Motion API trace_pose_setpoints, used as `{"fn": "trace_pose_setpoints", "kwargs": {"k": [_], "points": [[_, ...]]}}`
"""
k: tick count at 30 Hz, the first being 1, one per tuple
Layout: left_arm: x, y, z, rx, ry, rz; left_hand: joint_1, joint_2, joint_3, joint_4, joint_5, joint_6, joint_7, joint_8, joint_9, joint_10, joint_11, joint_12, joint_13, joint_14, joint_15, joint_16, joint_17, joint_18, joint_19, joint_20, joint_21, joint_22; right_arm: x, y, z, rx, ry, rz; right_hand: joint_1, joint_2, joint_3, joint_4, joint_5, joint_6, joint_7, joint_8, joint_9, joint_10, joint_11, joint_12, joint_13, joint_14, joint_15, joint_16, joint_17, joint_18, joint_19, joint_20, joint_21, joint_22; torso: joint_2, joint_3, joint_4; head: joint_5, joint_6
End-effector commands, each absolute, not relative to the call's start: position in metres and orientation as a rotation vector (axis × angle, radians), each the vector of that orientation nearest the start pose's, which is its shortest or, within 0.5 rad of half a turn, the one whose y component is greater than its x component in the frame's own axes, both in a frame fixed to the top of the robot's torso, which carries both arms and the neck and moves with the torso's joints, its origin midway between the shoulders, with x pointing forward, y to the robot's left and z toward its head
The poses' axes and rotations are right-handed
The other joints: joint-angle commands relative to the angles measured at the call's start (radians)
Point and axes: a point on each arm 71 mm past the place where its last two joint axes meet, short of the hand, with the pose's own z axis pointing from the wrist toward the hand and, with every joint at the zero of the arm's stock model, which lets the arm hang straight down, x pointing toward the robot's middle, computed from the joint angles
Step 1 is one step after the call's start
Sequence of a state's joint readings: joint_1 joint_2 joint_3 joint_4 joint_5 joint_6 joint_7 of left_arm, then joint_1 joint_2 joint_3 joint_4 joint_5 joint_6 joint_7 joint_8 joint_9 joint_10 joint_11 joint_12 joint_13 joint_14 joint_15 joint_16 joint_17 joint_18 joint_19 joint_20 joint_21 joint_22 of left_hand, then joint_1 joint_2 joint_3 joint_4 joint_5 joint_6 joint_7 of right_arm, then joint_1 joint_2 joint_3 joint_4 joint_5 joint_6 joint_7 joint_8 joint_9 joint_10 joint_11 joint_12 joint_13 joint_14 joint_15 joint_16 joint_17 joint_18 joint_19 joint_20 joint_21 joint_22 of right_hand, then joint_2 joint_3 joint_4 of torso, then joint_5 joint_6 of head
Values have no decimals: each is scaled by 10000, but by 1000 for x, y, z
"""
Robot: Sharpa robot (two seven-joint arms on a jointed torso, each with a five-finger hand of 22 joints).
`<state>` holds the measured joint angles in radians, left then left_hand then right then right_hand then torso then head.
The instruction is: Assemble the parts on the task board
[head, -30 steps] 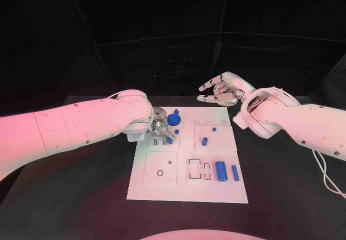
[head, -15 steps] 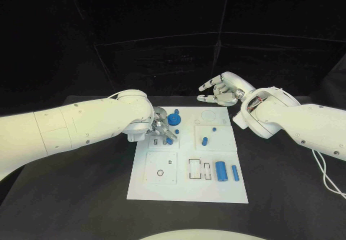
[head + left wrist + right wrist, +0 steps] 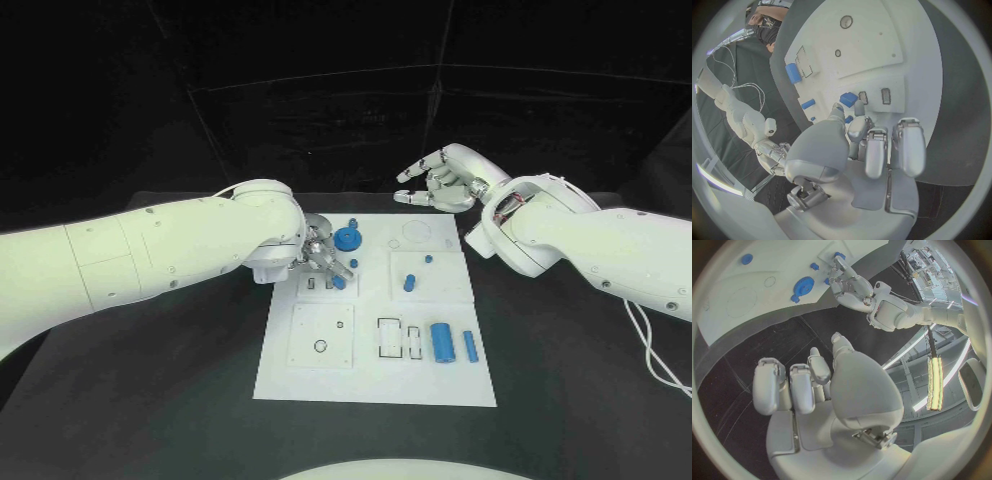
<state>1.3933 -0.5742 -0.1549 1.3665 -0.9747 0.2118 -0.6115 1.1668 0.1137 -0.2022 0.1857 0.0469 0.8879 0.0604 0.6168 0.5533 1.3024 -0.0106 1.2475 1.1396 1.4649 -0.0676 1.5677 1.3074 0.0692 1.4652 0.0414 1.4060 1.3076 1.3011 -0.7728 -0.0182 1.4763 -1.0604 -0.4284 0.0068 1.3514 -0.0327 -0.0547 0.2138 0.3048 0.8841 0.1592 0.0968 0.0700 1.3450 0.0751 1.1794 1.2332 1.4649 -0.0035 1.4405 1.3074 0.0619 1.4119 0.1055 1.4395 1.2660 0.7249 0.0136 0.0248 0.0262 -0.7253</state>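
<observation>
Left hand [image 3: 320, 258] sits low over the far-left part of the task board [image 3: 332, 380], fingers bunched and pointing down at a small blue part [image 3: 338, 282] standing by the slots there. In the left wrist view the fingertips [image 3: 837, 107] close in on a blue block [image 3: 848, 99] next to two small rectangular slots [image 3: 885, 95]; whether the block is actually pinched or just touched cannot be told. Just beyond the hand on the board lies a blue gear-like disc [image 3: 348, 238].

Right hand [image 3: 444, 185] hovers off the board's far edge, above the black table [image 3: 173, 400], fingers loosely curled, nothing in it. It looks parked.

Rest of the board: two small blue pegs [image 3: 411, 280] in the middle right panel, a larger blue cylinder [image 3: 443, 342] and a slimmer blue bar [image 3: 470, 346] near the right edge beside empty rectangular outlines [image 3: 389, 338], and a ring outline [image 3: 320, 346] on the near-left panel.

Step in hand, as a judgement: seating or picking the small block at the far-left slots. Most parts look unplaced, so the task is early. Next move calls for a fine fingertip alignment of block to slot, then a straight press down; a tilted block would likely jam.
</observation>
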Motion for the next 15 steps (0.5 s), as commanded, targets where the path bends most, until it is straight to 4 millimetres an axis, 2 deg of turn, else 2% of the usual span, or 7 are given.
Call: {"fn": "trace_pose_setpoints", "kwargs": {"k": [1,15], "points": [[514,133,-183,-418,23691,-3477,-171,39,-115,96,13,28,-3,50,27,68,-6,66,19,1059,-67,31,2634,-161,235,-87,31,123,514,-181,-121,1463,15096,9246,55,51,-56,-20,59,55,22,49,8,-58,-34,-64,-14,588,-21,-52,533,21,-72,-25,-46,-14,-1,1,4,-4,14],[512,142,-183,-535,23746,-3325,-682,79,-620,561,-5,163,-94,118,135,234,-89,209,223,1059,-140,31,2634,-186,282,-155,112,263,514,-182,-121,1468,15114,9224,50,56,-63,-15,60,53,22,50,7,-58,-33,-68,-17,589,-21,-53,532,22,-73,-26,-48,-16,0,0,0,3,3]]}}
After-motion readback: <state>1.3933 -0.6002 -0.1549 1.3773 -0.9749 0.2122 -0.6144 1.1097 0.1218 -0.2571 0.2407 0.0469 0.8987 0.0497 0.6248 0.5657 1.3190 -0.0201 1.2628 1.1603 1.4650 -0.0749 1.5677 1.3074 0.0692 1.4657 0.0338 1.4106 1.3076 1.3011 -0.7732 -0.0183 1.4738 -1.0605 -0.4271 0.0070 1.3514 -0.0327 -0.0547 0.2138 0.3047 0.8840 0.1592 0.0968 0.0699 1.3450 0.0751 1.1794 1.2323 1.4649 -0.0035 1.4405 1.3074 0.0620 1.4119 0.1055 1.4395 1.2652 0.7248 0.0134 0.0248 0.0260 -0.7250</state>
